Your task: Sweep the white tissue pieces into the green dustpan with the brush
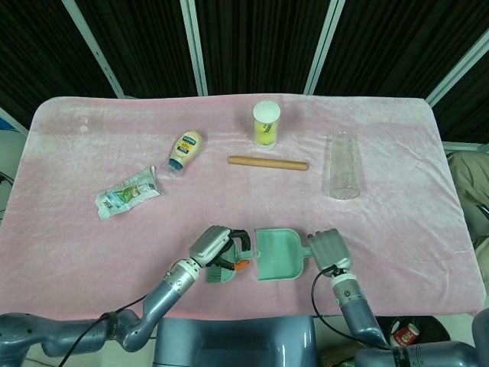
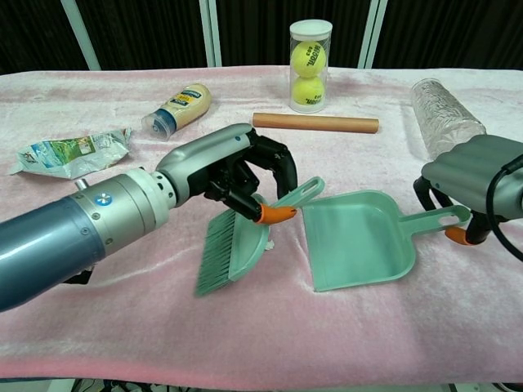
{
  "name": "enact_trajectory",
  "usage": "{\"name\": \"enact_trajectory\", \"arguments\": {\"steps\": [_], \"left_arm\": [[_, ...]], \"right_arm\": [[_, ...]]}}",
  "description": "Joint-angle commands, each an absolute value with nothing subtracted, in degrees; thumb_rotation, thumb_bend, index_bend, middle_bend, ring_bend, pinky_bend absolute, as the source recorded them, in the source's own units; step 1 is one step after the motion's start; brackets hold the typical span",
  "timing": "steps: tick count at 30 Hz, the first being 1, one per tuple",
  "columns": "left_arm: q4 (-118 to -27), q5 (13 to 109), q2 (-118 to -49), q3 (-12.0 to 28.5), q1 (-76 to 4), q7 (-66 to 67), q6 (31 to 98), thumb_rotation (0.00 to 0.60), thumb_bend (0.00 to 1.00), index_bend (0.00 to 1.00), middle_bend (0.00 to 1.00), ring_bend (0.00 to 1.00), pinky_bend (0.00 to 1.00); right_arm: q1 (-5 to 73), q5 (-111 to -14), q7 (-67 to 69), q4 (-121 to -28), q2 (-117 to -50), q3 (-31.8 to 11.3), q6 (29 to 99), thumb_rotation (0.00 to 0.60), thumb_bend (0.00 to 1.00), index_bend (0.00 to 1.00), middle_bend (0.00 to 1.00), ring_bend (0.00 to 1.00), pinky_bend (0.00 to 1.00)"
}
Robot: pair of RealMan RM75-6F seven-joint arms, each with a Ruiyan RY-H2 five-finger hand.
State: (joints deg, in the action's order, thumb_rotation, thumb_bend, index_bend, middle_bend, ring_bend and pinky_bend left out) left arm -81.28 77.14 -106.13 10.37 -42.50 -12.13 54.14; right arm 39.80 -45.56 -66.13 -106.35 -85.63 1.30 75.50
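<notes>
While your left hand (image 2: 237,167) grips the brush (image 2: 237,245) with its fingers wrapped round the handle, the brush head hangs just below and in front of that hand, a little short of the open lip of the green dustpan (image 2: 359,241). Your right hand (image 2: 474,175) is closed round the dustpan's handle, so the pan sits just to the inside of that hand.

Watch the tissue pieces: the brush almost hides them now, and only a white scrap (image 2: 270,243) peeks out beside the brush head, between it and the pan's lip. If you push on without the lip flat on the cloth, I'd expect the pieces to slide under the pan instead of in. A quick flick could also scatter such light scraps sideways past the lip. If your right hand's hold gives, the brush may shove the pan away.

The brush's long axis runs slantwise, its handle tip pointing up toward the pan and your right hand, its bristles pointing down toward the near edge. The dustpan's long axis runs from its mouth, facing your left hand, out along the handle into your right.
</notes>
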Motion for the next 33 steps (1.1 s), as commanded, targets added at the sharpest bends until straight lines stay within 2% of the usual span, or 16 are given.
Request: {"name": "enact_trajectory", "arguments": {"steps": [1,11,23,29,33], "left_arm": [[-79.21,76.76,-108.51,11.41,-43.68,-11.69,53.84,0.600,0.40,0.58,0.61,0.91,1.00],[-75.41,77.49,-113.24,13.39,-46.46,-11.68,53.65,0.600,0.40,0.59,0.61,0.91,1.00],[-74.39,78.42,-116.57,17.65,-49.86,-12.01,55.40,0.600,0.40,0.58,0.61,0.91,1.00],[-76.22,78.30,-115.65,18.56,-49.50,-12.86,56.95,0.600,0.40,0.59,0.61,0.91,1.00],[-78.16,78.44,-112.86,17.61,-48.44,-12.95,57.06,0.600,0.40,0.59,0.61,0.91,1.00]], "right_arm": [[39.86,-45.58,-66.19,-106.46,-85.73,1.18,75.57,0.600,0.47,0.66,0.61,0.68,0.82],[39.99,-45.06,-65.99,-106.72,-85.56,0.77,75.47,0.600,0.47,0.67,0.61,0.68,0.82],[39.74,-45.58,-65.77,-107.12,-86.38,1.38,75.61,0.600,0.47,0.67,0.61,0.68,0.82],[39.78,-45.81,-66.24,-107.70,-86.54,1.47,76.00,0.600,0.47,0.67,0.61,0.68,0.82],[39.80,-45.84,-66.48,-107.89,-86.62,1.59,76.06,0.600,0.47,0.67,0.61,0.68,0.82]]}}
